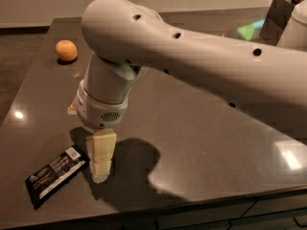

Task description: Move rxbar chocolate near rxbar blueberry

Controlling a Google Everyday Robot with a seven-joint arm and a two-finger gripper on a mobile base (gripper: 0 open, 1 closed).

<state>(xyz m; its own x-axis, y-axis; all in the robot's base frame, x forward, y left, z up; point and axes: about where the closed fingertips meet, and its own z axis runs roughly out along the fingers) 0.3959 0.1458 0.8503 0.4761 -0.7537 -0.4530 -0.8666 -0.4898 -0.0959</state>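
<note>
The rxbar chocolate [55, 176] is a long flat black wrapper with white text and a small white label. It lies on the dark table [201, 128] near the front left corner. My gripper [100, 172] points down at a slant just to the right of the bar's near end, low over the table. The rxbar blueberry is hidden, out of sight behind my arm [192, 56].
An orange [66, 50] sits at the back left of the table. A small pale object [72, 108] peeks out from behind the wrist on the left. The table's front edge runs just below the bar and gripper.
</note>
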